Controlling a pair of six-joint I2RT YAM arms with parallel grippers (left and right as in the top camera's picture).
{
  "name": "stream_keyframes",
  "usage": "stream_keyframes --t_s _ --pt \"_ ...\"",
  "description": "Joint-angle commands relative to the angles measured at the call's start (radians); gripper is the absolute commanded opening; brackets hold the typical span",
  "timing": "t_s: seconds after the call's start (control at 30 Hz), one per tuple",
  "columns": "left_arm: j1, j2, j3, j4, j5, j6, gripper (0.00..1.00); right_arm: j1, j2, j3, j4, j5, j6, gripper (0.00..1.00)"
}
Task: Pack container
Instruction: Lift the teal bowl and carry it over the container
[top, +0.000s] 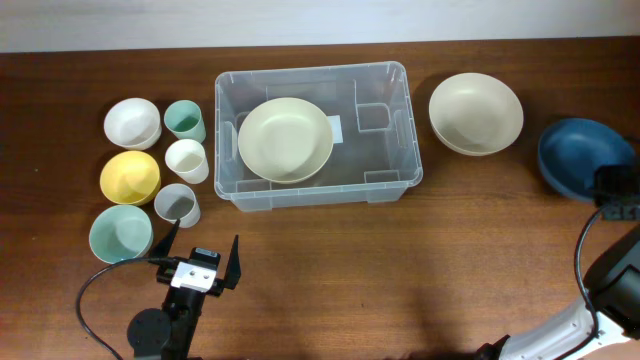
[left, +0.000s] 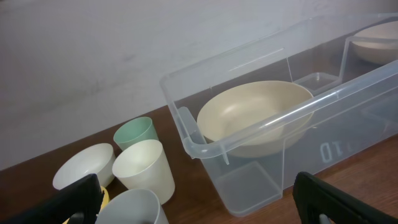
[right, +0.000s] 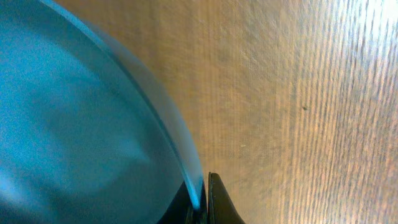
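The clear plastic container (top: 395, 120) stands at the table's middle back with a cream bowl (top: 285, 138) inside its left half; both show in the left wrist view, container (left: 261, 127) and bowl (left: 249, 112). My left gripper (top: 197, 258) is open and empty near the front edge, below the cups; its fingers show at the sides of the left wrist view (left: 199, 205). My right gripper (top: 612, 185) at the far right is shut on the rim of a dark blue bowl (top: 580, 155), which fills the left part of the right wrist view (right: 81, 112) with the fingers (right: 202, 199) pinching its edge.
Left of the container stand a white bowl (top: 132, 122), a yellow bowl (top: 130, 176), a pale teal bowl (top: 120, 233), a green cup (top: 185, 120), a white cup (top: 187, 159) and a grey cup (top: 177, 205). A second cream bowl (top: 476, 113) sits right of the container.
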Motion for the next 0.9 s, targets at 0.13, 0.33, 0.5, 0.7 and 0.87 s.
stream_keyframes --t_s 0.13,0.33,0.5,0.7,0.87 --pt "0.007 -0.003 -0.007 -0.001 0.015 -0.011 1.0 0.016 -0.17 0.172 -0.041 -0.163 -0.153 0.04" --pt "0.007 -0.003 -0.007 -0.001 0.015 -0.011 1.0 0.113 -0.29 0.229 -0.094 -0.248 -0.247 0.04" --pt "0.007 -0.003 -0.007 -0.001 0.015 -0.011 1.0 0.248 -0.359 0.229 -0.092 -0.409 -0.274 0.04" --pt "0.007 -0.003 -0.007 -0.001 0.015 -0.011 1.0 0.493 -0.359 0.228 -0.087 -0.489 -0.312 0.04" --pt "0.007 -0.003 -0.007 -0.001 0.015 -0.011 1.0 0.724 -0.34 0.228 -0.047 -0.437 -0.325 0.04"
